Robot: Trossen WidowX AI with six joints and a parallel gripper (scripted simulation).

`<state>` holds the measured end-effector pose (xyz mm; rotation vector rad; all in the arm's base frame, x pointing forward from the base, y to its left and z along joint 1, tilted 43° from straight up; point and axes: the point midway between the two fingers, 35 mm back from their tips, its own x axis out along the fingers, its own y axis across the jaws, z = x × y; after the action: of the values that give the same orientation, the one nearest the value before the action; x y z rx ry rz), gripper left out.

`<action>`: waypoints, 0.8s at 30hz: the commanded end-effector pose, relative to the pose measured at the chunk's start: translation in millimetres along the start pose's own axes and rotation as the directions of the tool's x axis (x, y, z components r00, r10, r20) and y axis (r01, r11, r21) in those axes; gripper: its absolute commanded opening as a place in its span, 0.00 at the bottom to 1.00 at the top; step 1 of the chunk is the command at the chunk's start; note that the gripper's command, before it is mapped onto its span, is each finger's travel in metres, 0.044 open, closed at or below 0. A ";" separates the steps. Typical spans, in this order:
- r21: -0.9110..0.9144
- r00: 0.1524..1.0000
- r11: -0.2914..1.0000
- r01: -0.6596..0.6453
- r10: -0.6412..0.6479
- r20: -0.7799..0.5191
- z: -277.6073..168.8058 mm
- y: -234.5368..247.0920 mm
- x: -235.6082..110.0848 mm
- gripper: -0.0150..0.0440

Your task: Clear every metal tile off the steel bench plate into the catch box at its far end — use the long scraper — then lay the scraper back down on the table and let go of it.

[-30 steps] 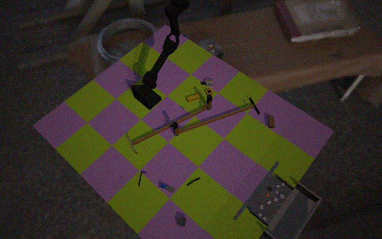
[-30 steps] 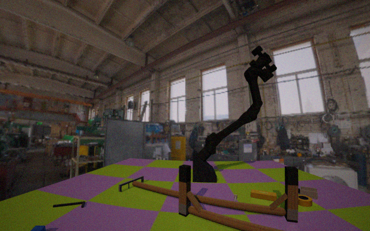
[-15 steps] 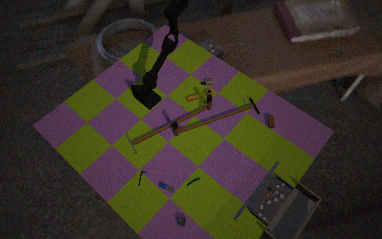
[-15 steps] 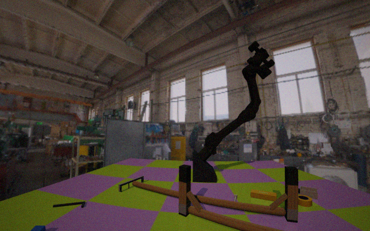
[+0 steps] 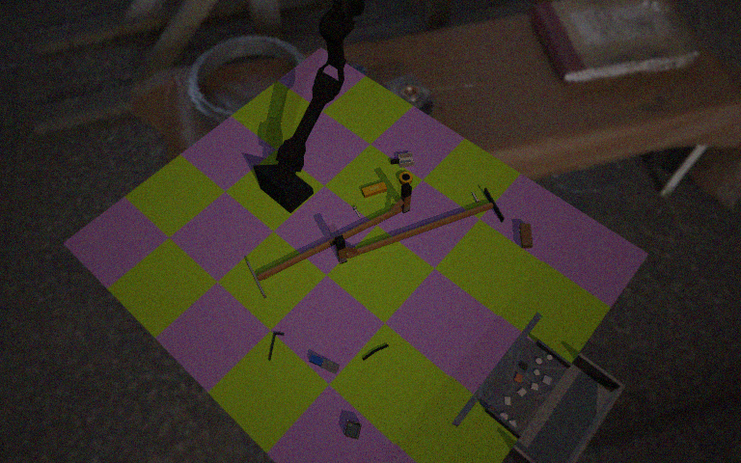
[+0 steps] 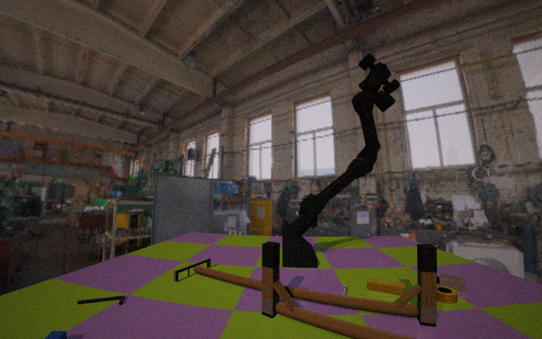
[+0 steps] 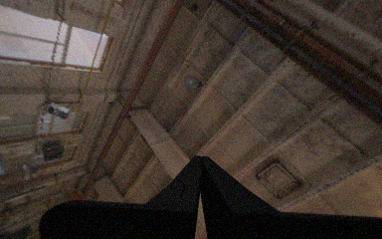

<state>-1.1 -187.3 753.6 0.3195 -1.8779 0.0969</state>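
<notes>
Black arm reared high over the checkered bench

The black pincer [image 6: 375,78] is raised far above the purple-and-green checkered bench [image 6: 119,275], its fingers pressed together on nothing. Well below it lie two long brown wooden rods [image 6: 320,297] with upright black-capped posts [image 6: 270,277]. Lower right of it sit an orange block [image 6: 385,285] and a yellow tape ring [image 6: 447,294]; lower left, a black bracket [image 6: 191,268].
</notes>
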 end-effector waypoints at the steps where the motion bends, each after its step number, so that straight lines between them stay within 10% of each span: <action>1: -0.005 0.999 1.000 0.028 -0.028 -0.017 -5.7 -11.7 -2.4 0.25; 24: 0.002 0.978 0.985 0.173 -0.172 -0.115 -45.8 -64.9 -22.2 0.25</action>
<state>56.1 -229.4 743.8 0.4619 -1.7509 0.0227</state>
